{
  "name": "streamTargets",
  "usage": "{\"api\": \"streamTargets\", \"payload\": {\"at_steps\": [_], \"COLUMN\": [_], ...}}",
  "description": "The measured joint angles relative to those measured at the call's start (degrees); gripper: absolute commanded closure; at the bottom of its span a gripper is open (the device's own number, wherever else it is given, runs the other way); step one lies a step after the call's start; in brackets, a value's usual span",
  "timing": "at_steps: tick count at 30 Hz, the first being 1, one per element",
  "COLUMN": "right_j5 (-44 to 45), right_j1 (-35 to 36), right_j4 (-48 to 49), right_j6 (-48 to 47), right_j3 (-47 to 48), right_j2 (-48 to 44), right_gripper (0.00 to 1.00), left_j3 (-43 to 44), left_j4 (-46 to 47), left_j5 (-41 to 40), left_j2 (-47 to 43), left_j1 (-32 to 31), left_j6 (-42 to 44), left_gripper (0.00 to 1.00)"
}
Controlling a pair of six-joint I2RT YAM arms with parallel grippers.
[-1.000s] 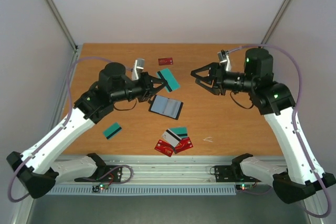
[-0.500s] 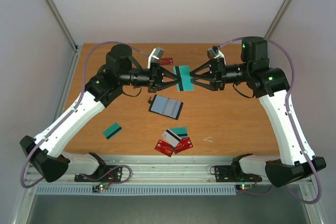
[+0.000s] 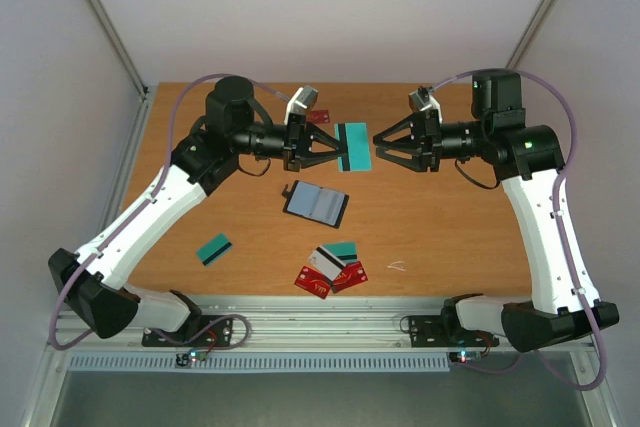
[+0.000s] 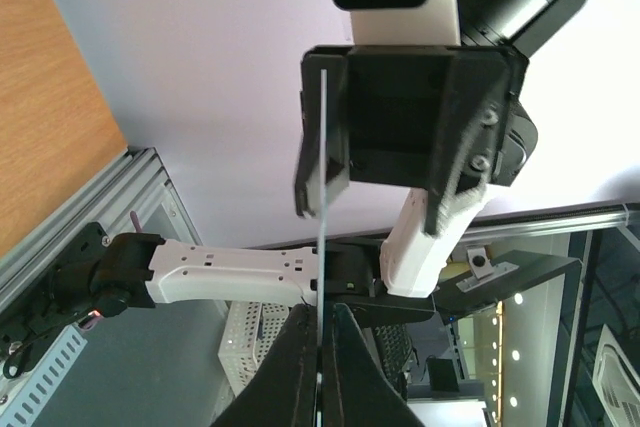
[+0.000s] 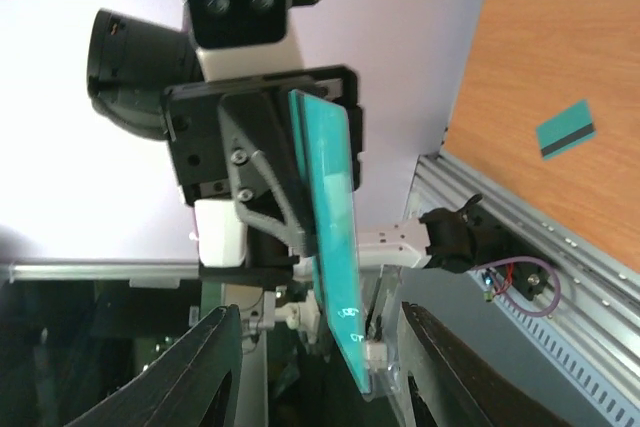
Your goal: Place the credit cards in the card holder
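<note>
Left gripper (image 3: 335, 151) jaws clamped on teal card (image 3: 353, 147), mid-air. Right gripper (image 3: 380, 147) facing it, jaws apart. Looks like handover: centre free edge between jaws, close squarely before release.

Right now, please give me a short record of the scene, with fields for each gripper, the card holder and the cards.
left gripper: shut on teal card, held above the table
right gripper: open, facing that card, not gripping it
card holder: lying open on the table
loose teal card: near left
card pile: near edge
red card: far side
</note>
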Motion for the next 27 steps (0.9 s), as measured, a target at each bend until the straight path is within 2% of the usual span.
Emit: {"api": "streamTargets", "payload": {"at_steps": [8, 15, 21, 27], "right_j5": [0.81, -0.87, -2.21, -3.43], "right_j1": [-2.40, -1.64, -1.01, -0.15], "right_j4": [-3.30, 0.50, 5.25, 7.61], "right_j6": [-2.78, -0.98, 1.40, 2.49], "right_j3": [0.02, -0.20, -2.54, -4.22], "right_j2": [0.66, 2.56, 2.54, 2.34], "right_gripper": [0.65, 0.74, 0.76, 0.82], "left_j3": [-0.02, -0.02, -0.02, -0.07], "left_j4": [0.39, 1.27, 1.75, 2.05], "left_j5": [1.99, 3.43, 4.15, 4.50], "left_j2": [-0.04, 0.04, 0.81, 1.42], "left_j1": [0.20, 0.20, 0.20, 0.20], "left_j6": [0.79, 1.11, 1.11, 1.09], "left_gripper": [1.00, 1.00, 1.00, 1.00]}}
